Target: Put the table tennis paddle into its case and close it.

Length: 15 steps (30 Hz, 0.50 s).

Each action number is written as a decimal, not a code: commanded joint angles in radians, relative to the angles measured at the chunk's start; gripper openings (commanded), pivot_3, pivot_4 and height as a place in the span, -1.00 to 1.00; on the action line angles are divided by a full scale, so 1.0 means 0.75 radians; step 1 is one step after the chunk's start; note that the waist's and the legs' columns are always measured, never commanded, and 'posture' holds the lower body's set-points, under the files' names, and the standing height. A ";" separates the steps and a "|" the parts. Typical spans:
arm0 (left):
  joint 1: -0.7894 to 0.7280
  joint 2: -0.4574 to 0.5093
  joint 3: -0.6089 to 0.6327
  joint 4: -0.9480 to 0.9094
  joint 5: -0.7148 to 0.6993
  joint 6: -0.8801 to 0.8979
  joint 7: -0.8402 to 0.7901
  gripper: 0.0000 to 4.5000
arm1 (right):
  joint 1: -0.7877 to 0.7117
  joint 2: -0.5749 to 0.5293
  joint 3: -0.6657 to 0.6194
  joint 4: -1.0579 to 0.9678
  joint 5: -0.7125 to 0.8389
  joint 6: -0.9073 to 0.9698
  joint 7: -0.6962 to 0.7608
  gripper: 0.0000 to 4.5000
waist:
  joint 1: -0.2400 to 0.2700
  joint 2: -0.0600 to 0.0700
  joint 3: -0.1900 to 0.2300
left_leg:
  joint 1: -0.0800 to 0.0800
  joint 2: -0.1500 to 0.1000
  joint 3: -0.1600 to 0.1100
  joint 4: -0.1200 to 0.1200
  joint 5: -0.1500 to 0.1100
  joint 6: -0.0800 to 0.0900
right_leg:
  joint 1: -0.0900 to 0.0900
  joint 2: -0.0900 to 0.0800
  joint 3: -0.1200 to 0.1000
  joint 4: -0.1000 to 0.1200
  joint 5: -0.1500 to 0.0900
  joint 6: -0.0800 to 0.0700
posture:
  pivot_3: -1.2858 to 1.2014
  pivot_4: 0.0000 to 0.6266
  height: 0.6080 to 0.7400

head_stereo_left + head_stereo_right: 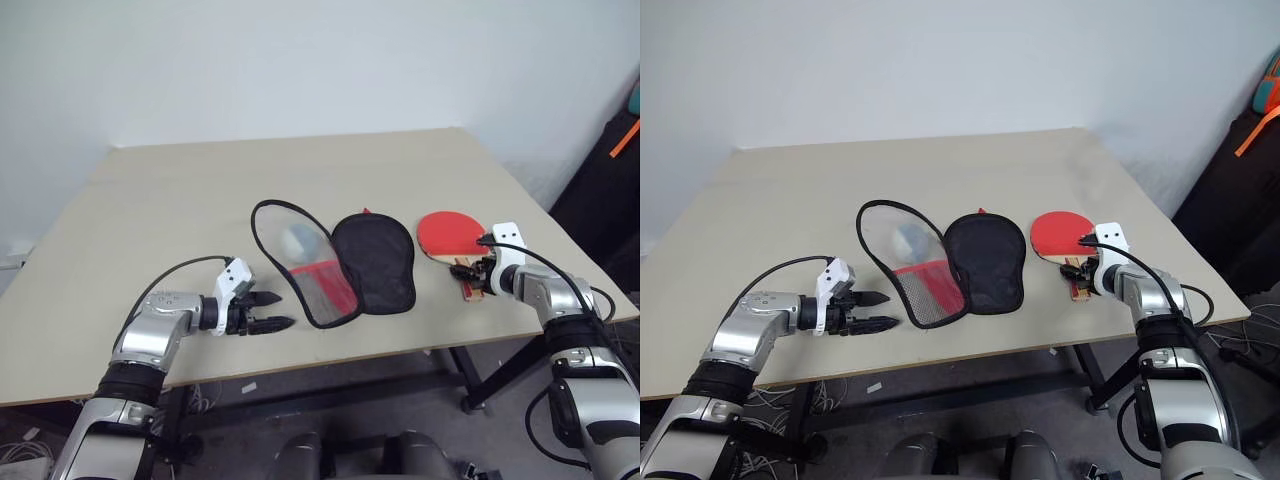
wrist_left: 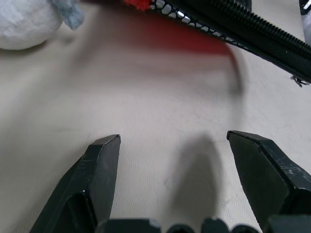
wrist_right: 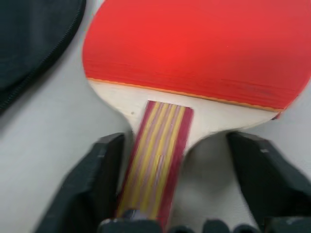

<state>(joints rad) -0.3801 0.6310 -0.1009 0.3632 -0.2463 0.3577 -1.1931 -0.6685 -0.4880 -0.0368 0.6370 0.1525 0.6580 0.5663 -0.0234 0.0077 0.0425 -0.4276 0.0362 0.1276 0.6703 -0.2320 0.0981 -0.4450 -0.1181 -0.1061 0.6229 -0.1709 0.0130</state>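
The paddle [image 1: 452,236] lies flat on the pale surface [image 1: 200,190], red face up, toward the robot's right side, its striped wooden handle [image 3: 156,158] pointing back at the near edge. No brand or lettering can be read on the rubber or the handle. The right pincer [image 1: 470,279] is down over that handle with one black finger [image 3: 95,182] on each side; the near finger sits right against the wood while the other stands clear of it, so the jaws are partly open and have not gripped anything.

Just to the left of the paddle, the case [image 1: 340,262] lies spread open on the surface: the black half [image 1: 376,262] is nearer the paddle, and the clear half [image 1: 300,262] with its black rim is farther left, showing red fabric through it. A small pale patch shows through the clear side; what it is I cannot tell. No writing is readable on the case.

Farther left, the left pincer [image 1: 268,311] hovers low over the bare surface near the clear half's edge, its two fingers [image 2: 97,179] spread wide apart and empty, pointing toward the case.
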 commanded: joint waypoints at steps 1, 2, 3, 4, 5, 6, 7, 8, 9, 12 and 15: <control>-0.048 -0.008 0.004 0.007 0.009 -0.024 0.004 0.66 | -0.035 0.018 0.009 -0.024 -0.013 0.029 -0.019 -0.01 | 0.000 -0.001 0.000 | 0.000 0.000 0.000 0.001 0.000 0.000 | 0.000 0.000 0.000 0.000 0.000 0.000 | 0.03 -1.00 1.00; -0.054 -0.010 0.004 0.015 0.012 -0.026 0.004 0.66 | -0.044 0.020 0.001 -0.016 -0.012 0.041 -0.034 -0.15 | 0.000 -0.001 -0.001 | 0.000 0.000 0.000 0.001 0.000 0.000 | 0.000 0.000 0.000 0.000 0.000 0.000 | 0.03 -1.00 1.00; -0.059 -0.012 0.003 0.021 0.014 -0.028 0.003 0.66 | -0.055 0.020 -0.008 -0.007 -0.013 0.056 -0.053 -0.29 | 0.000 -0.002 -0.001 | 0.000 0.000 0.000 0.001 0.000 0.000 | 0.000 -0.001 0.000 -0.001 0.000 0.000 | 0.03 -1.00 1.00; -0.062 -0.013 0.003 0.026 0.016 -0.030 0.002 0.66 | -0.064 0.019 -0.016 -0.003 -0.013 0.068 -0.067 -0.36 | 0.000 -0.002 -0.001 | 0.000 0.000 0.000 0.002 0.000 0.000 | 0.000 -0.001 -0.001 -0.001 0.000 0.000 | 0.03 -1.00 1.00; -0.064 -0.014 0.003 0.030 0.018 -0.032 0.000 0.66 | -0.072 0.018 -0.023 -0.005 -0.013 0.080 -0.078 -0.38 | 0.000 -0.002 -0.001 | 0.000 0.000 0.000 0.003 0.000 0.000 | 0.000 -0.001 -0.001 -0.001 0.000 0.000 | 0.03 -1.00 1.00; -0.067 -0.015 0.002 0.035 0.020 -0.034 -0.001 0.66 | -0.079 0.018 -0.029 -0.012 -0.009 0.090 -0.087 -0.40 | 0.000 -0.002 -0.001 | 0.000 0.000 0.001 0.003 0.000 0.000 | 0.000 -0.002 -0.001 -0.001 0.000 0.000 | 0.03 -1.00 1.00; -0.071 -0.015 0.001 0.039 0.022 -0.036 -0.003 0.66 | -0.089 0.016 -0.041 -0.041 -0.003 0.113 -0.103 -0.41 | 0.000 -0.002 -0.001 | 0.000 0.000 0.001 0.003 0.000 0.000 | 0.000 -0.002 -0.001 -0.001 0.000 0.000 | 0.03 -1.00 1.00; -0.074 -0.016 0.001 0.043 0.025 -0.037 -0.004 0.66 | -0.099 0.016 -0.052 -0.070 0.004 0.139 -0.118 -0.42 | 0.001 -0.002 -0.001 | 0.000 0.000 0.001 0.003 0.000 0.000 | -0.001 -0.003 -0.001 -0.001 0.000 0.000 | 0.03 -1.00 1.00; -0.078 -0.017 0.000 0.048 0.027 -0.038 -0.005 0.66 | -0.110 0.019 -0.064 -0.100 0.011 0.165 -0.133 -0.43 | 0.002 -0.001 0.000 | -0.001 0.000 0.001 0.003 0.000 0.000 | -0.001 -0.003 -0.001 -0.001 0.000 0.000 | 0.03 -1.00 1.00; -0.091 -0.023 -0.006 0.062 0.034 -0.043 -0.011 0.66 | -0.153 0.047 -0.107 -0.237 0.052 0.277 -0.182 -0.44 | 0.003 0.001 0.001 | -0.002 0.000 0.001 0.003 0.000 0.000 | -0.003 -0.003 -0.001 0.000 0.002 -0.003 | 0.03 -1.00 1.00; -0.113 -0.035 -0.011 0.086 0.044 -0.049 -0.016 0.66 | -0.197 0.084 -0.122 -0.356 0.067 0.373 -0.243 -0.44 | 0.002 0.002 0.001 | -0.005 0.000 0.002 0.000 0.001 -0.001 | -0.008 -0.003 0.000 0.001 0.003 -0.004 | 0.03 -1.00 1.00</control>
<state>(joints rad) -0.4351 0.6114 -0.1035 0.4282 -0.2132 0.3359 -1.2018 -0.7523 -0.4336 -0.0958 0.4790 0.1781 0.9151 0.4139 -0.0216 0.0094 0.0436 -0.4312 0.0364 0.1295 0.6691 -0.2309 0.0963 -0.4511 -0.1196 -0.1060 0.6240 -0.1690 0.0103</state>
